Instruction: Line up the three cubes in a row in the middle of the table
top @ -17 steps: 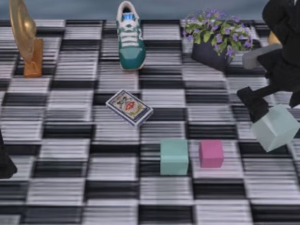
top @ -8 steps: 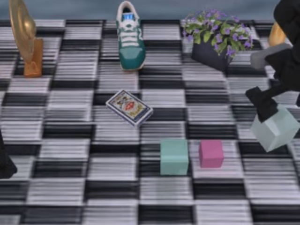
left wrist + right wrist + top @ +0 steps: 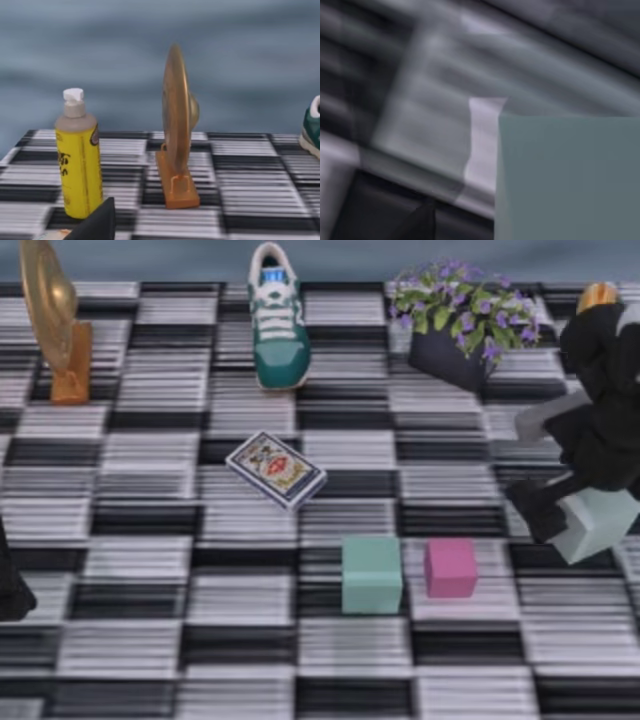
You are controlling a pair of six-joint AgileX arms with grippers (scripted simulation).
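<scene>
Right claw (image 3: 568, 512): at the bench's right edge, dark fingers open at the pale mint cube (image 3: 598, 522), which sits tilted.
Mint cube close up (image 3: 570, 177): fills much of the right wrist view, striped bench (image 3: 420, 100) behind it.
Teal cube (image 3: 371, 574): on the bench (image 3: 150, 570), well left of the right claw.
Pink cube (image 3: 450, 567): just beside the teal one, on the claw's side, a small gap between them.
Card box (image 3: 276, 469): farther left of the claw, beyond the teal cube.
Left claw (image 3: 12, 585): parked at the left edge; whether it is open cannot be told.
</scene>
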